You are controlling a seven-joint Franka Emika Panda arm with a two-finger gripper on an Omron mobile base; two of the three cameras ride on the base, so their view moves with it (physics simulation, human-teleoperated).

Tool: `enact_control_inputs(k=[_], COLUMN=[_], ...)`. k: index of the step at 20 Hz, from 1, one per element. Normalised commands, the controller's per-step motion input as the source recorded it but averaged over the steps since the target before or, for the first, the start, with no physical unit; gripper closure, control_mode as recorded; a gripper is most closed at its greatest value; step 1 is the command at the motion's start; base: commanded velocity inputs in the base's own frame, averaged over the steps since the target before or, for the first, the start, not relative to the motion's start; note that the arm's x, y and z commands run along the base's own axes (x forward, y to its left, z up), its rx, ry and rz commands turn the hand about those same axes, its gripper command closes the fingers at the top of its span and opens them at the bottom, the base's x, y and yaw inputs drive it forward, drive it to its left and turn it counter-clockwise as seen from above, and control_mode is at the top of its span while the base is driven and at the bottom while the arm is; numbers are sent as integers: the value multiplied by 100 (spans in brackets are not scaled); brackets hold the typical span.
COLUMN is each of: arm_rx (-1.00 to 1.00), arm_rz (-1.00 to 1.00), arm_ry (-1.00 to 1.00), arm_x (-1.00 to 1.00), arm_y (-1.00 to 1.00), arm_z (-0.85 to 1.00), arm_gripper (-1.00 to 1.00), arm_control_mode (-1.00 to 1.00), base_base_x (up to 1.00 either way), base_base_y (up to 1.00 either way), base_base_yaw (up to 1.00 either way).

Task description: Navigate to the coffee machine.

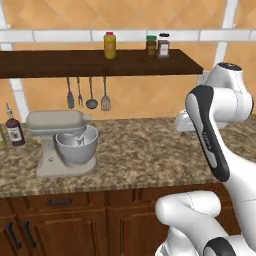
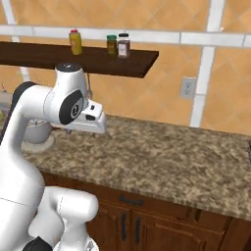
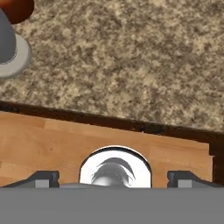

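Jaws stood wide apart on our gripper [image 3: 113, 178], seemingly empty, above the granite counter [image 3: 131, 57] edge; the stand mixer [image 1: 62, 142] sat far left.

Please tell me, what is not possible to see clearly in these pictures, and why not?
- Stand mixer: in the right base view the arm covers most of it.
- Gripper: in the hand view just the finger tips rise at the bottom, wide apart with nothing between.
- Shelf jars: labels too small to read.
- Dark bottle: close to the left edge in the left base view; label unreadable.
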Motion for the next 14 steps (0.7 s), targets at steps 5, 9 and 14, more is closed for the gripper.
enact_control_inputs(k=[5,9,14], arm_rx=[0,0,0], arm_rz=[0,0,0], arm_ry=[0,0,0], arm_x=[0,0,0], arm_y=[0,0,0], arm_z=[0,0,0], arm_gripper=[-100,-100,-100], arm_control_mode=[100,100,100], base_base_x=[0,0,3], base_base_y=[8,0,0], base_base_yaw=[100,100,100])
